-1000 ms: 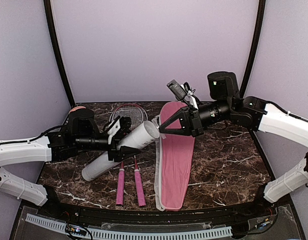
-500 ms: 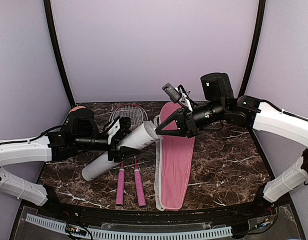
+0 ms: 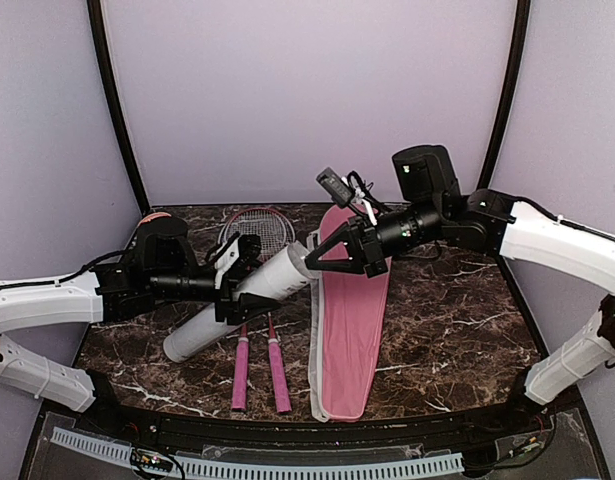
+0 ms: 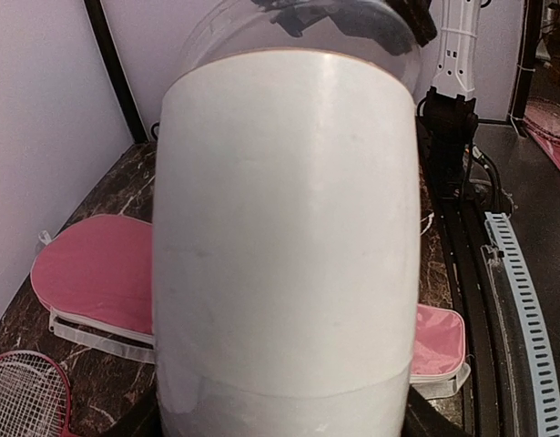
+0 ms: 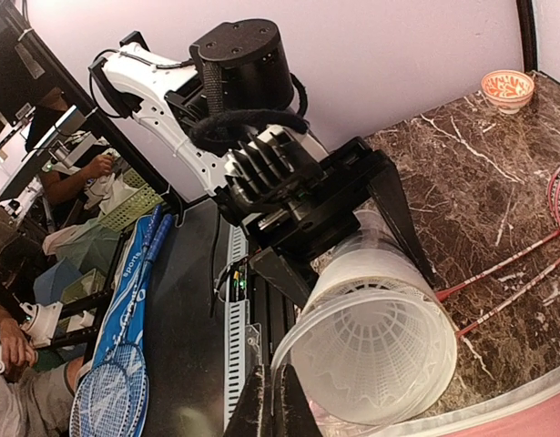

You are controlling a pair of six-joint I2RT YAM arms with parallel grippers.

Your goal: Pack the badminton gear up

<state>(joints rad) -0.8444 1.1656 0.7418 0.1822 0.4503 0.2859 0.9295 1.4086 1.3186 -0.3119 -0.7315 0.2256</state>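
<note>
**Spotter:** Where does the tube lie from your right tool?

**Lead:** Straight ahead of it. Your left tool (image 3: 237,277) is clamped round the white tube (image 3: 283,275). Its long axis slants up toward your right, and its open mouth meets your right tool (image 3: 314,262), whose fingers are pressed together at the rim.

**Spotter:** Room to move?

**Lead:** A shuttlecock (image 5: 369,362) sits in the mouth, so I'd push along that axis. The rackets (image 3: 257,350) lie on the surface (image 3: 447,320) beneath the tube, and the pink cover (image 3: 349,320) lies under your right arm.

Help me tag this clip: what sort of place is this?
Probably a robotics lab workcell: a left arm and right arm bolted at a marble-look table, plain lilac walls closing it in, and, in the right wrist view, a person among cluttered workbenches beyond.
</note>
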